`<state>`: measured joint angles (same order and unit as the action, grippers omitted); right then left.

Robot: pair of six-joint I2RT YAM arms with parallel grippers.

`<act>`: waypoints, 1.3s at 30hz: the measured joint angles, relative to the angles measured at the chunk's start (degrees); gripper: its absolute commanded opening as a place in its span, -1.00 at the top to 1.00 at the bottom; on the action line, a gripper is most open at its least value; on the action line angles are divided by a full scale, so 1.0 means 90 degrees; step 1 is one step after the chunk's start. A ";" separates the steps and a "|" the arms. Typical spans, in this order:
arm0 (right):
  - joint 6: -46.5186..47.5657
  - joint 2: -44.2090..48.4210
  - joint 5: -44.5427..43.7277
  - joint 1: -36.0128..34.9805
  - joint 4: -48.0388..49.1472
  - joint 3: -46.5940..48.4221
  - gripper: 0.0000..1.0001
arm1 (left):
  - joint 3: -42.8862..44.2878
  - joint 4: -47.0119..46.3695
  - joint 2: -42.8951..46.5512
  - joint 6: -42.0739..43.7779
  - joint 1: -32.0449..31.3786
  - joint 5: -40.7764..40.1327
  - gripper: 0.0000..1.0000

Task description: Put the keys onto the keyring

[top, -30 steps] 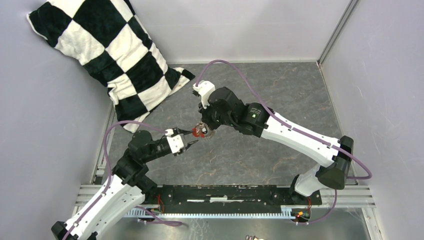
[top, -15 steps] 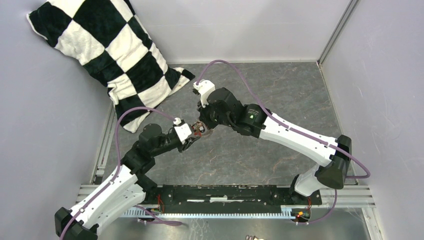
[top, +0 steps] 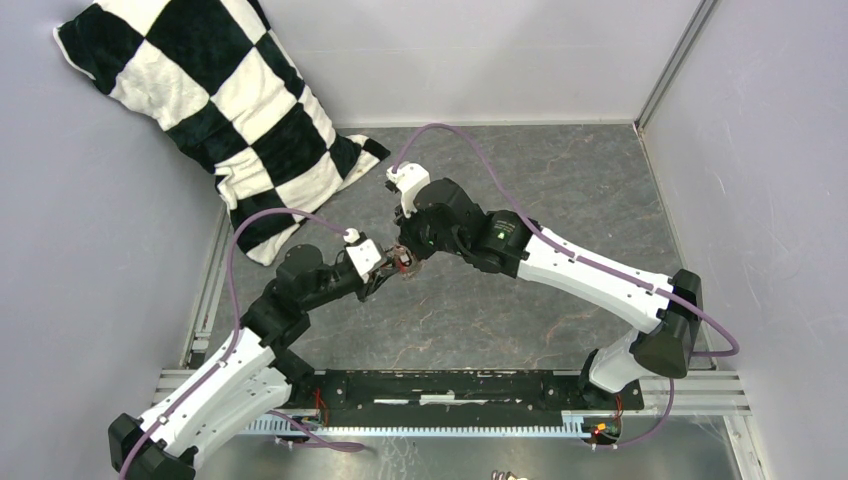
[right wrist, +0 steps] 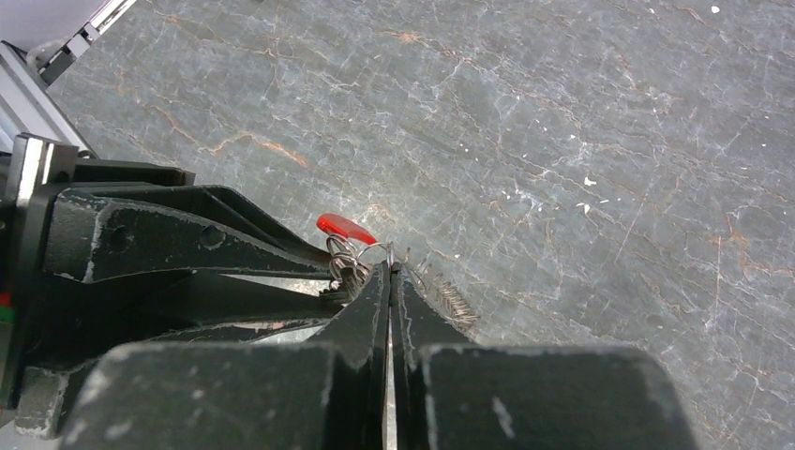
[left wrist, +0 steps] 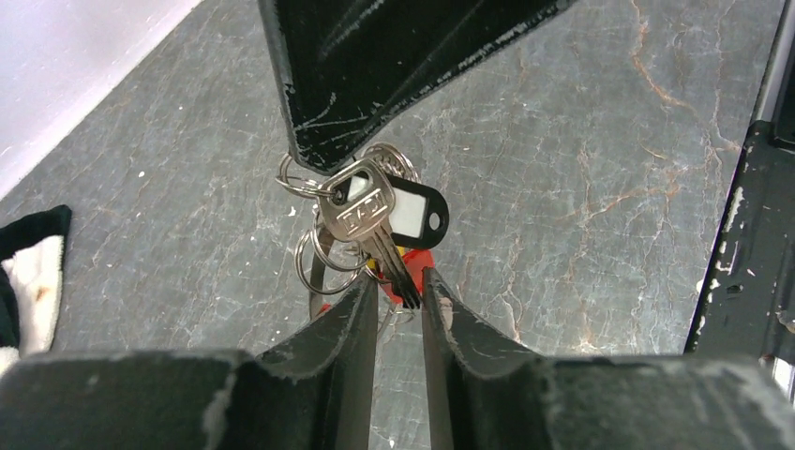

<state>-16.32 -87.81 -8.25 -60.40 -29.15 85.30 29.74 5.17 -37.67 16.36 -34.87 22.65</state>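
- Left gripper point(left wrist: 398, 279): jaws narrowly parted, bare table showing through the gap. The blade tip of a key sits between the fingers point(left wrist: 361, 305). No contact with either pad can be made out.
- Right gripper point(right wrist: 389, 274): pressed fully together, pinching the wire of the keyring point(left wrist: 292, 187) at its tip. The whole bunch hangs from this pinch.
- Keyring: several thin wire loops overlapping at the right gripper's tip. Which loop is actually pinched cannot be told.
- Silver key point(left wrist: 356, 211): metal head with embossed lettering, lying just under the right gripper's tip. Its long axis runs from the head straight toward the left gripper, blade tip leading into the gap.
- Black tag point(left wrist: 433, 221): white label window, lying beside and partly behind the silver key's head.
- Red piece point(left wrist: 417, 261): tucked behind the blade, mostly hidden.
- Location: the bunch is held off the table point(left wrist: 581, 234), between the two grippers, left of centre in the overhead view.
- Step in hand, as judged: taking hold of the silver key by its blade.
- Handling note: grip only the blade, clear of the red piece and the loose loops. The right gripper should keep the ring motionless, since a swing would carry the blade out of the narrow gap. Grip along the blade's flats so it cannot twist.
- Checkered pillow point(top: 200, 110): far-left corner, well apart from the work.
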 measured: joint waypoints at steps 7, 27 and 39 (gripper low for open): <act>0.0012 0.0039 -0.0058 -0.0012 0.0041 -0.0155 1.00 | 0.0083 0.0097 -0.0095 -0.0175 0.0005 -0.0219 0.83; 0.0481 0.0333 -0.0044 -0.0039 -0.0017 -0.0408 1.00 | 0.0789 0.1010 0.0330 -0.0794 0.0002 -0.0291 0.84; 0.0928 0.0947 0.0563 -0.0032 0.0316 -0.0959 1.00 | 0.1013 0.1418 0.0675 -0.1054 0.0002 -0.0301 0.93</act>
<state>-7.97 -79.29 -3.18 -60.69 -26.30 76.66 38.85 17.93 -31.59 6.87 -34.85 19.94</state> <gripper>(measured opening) 0.005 0.063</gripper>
